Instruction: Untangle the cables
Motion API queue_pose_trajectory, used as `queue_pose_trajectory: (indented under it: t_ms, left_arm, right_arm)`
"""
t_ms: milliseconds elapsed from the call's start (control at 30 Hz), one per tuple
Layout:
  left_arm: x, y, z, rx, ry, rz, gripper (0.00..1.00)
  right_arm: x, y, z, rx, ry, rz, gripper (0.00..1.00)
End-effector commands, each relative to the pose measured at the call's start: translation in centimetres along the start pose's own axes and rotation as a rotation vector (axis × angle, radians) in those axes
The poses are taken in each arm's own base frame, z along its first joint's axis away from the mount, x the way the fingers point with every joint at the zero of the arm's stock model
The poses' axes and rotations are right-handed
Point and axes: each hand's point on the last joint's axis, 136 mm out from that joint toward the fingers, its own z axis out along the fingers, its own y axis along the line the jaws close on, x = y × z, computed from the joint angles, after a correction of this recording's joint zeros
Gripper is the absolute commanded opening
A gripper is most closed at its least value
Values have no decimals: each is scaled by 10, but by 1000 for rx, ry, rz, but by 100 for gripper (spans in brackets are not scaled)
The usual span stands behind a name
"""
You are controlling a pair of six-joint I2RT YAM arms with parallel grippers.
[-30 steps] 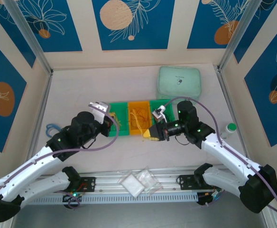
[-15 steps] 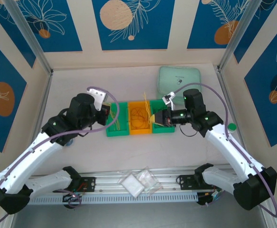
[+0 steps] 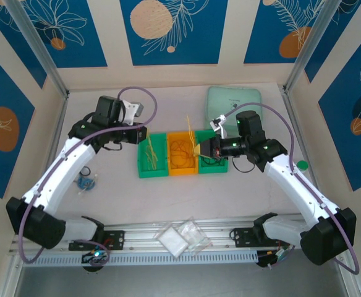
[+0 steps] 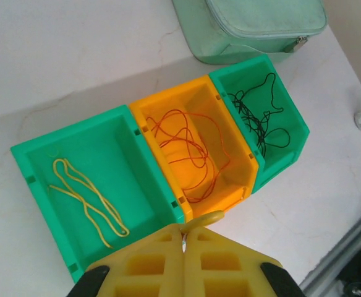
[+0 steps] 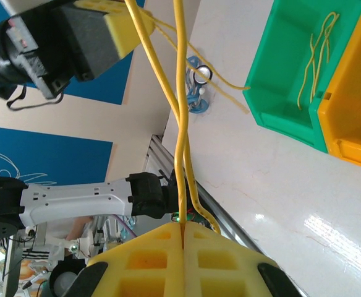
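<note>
White tabletop (image 3: pixel 230 192), three bins (image 4: pixel 168 99) in a row. We note left gripper (image 4: pixel 183 230) and right gripper (image 5: pixel 183 228) both pinched shut each on its own pale yellow cable (image 5: pixel 179 93), above the table. Risk, we judge: either cable could slip free.

You've got bright even overhead light, soft faint shadows on the counter (image 3: pixel 186 192), white glare patches on it in right wrist view, close foreground slightly soft, top view sharp.
</note>
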Motion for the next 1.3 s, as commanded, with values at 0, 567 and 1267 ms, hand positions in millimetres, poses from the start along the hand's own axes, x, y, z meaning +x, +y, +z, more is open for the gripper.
queue_pose_trajectory:
  t_ms: [0,567,1267]
  left_arm:
    - [1,-12,3,107,62,-39,0]
    - [11,41,64,-17,148,-60,0]
    - [41,69,129,-16,268,-107,0]
  right_arm:
    - [-3,10,-2,-40,-4,-34,0]
    - [-2,5,-6,-73,-9,-28,0]
    - [-4,-6,2,-80,11,0,0]
